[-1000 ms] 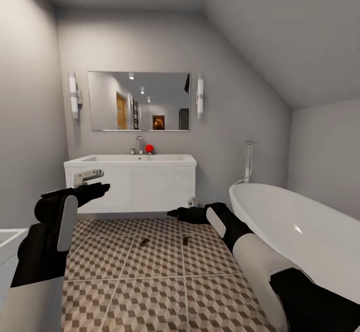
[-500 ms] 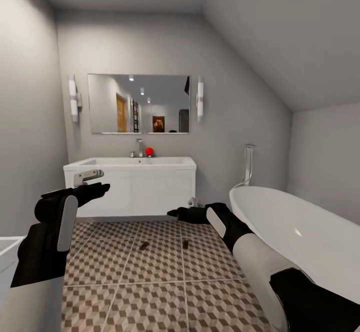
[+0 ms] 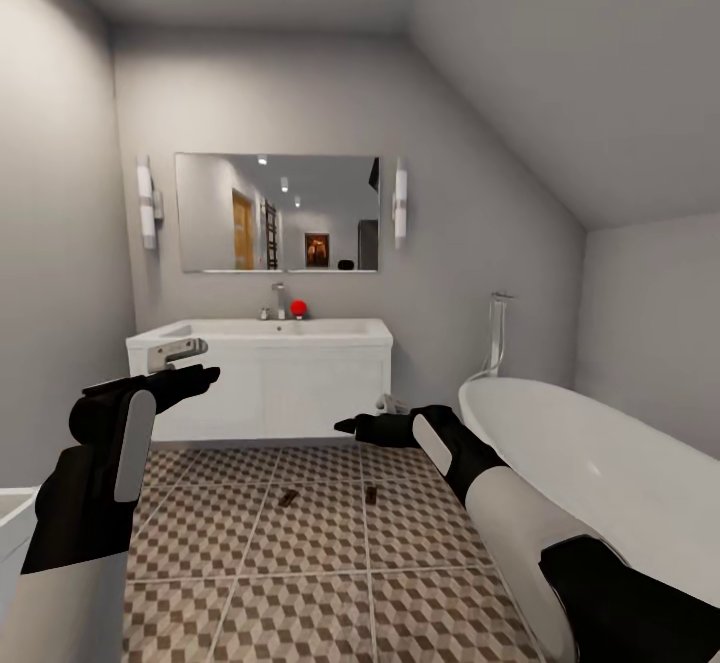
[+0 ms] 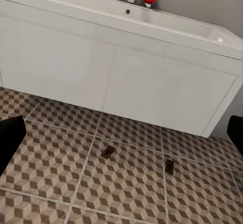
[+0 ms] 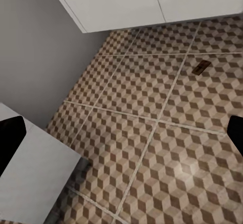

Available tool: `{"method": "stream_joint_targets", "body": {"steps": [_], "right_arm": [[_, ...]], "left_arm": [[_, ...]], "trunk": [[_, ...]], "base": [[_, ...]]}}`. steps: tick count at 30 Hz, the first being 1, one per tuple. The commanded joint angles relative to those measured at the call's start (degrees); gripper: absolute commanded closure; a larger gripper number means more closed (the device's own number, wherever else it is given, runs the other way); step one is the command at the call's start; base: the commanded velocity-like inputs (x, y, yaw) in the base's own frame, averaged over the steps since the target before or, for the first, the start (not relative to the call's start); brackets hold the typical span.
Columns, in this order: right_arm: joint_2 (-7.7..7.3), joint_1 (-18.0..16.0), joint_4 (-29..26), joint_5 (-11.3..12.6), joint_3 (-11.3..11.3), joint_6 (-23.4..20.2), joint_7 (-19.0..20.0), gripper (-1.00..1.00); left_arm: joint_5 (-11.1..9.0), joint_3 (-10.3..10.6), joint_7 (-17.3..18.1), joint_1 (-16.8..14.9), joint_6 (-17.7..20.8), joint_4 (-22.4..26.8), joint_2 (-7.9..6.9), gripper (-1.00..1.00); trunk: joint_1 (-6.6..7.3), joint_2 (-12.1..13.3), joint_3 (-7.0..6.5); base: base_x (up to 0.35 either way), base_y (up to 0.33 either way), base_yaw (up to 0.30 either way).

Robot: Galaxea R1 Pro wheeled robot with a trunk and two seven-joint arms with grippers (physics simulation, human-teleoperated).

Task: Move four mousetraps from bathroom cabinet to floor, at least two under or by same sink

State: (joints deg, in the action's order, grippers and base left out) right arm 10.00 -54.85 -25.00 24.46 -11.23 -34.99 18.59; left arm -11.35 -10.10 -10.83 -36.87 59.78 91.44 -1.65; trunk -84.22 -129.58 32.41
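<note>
Mousetraps (image 3: 291, 496) (image 3: 371, 493), small flat brown boards, lie on cube-patterned floor tiles (image 3: 300, 543); both grippers (image 3: 185, 363) (image 3: 362, 427) spread, empty.

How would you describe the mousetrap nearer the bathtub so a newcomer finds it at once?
Start at the white sink vanity under the mirror, then look down to the cube-patterned bathroom floor in front of it. Two small dark mousetraps lie there; this mousetrap is the bathtub-side one, lying about straight, while the other mousetrap lies angled.
</note>
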Motion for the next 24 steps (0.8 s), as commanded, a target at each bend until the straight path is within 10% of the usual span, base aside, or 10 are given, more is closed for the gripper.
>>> {"method": "stream_joint_targets", "body": {"steps": [1,24], "right_arm": [[0.00,0.0,0.0,-0.1,-0.1,-0.2,0.1,-1.00],[0.00,0.0,0.0,-0.1,0.2,-0.1,0.0,-1.00]], "left_arm": [[-0.6,0.0,-0.5,0.0,0.2,0.1,-0.02,-1.00],[-0.6,0.0,-0.5,-0.1,0.2,0.0,-0.04,-1.00]], "trunk": [[0.24,0.4,-0.11],[5.29,9.6,-4.24]], "base": [[0.000,0.000,0.000],[0.000,0.000,0.000]]}}
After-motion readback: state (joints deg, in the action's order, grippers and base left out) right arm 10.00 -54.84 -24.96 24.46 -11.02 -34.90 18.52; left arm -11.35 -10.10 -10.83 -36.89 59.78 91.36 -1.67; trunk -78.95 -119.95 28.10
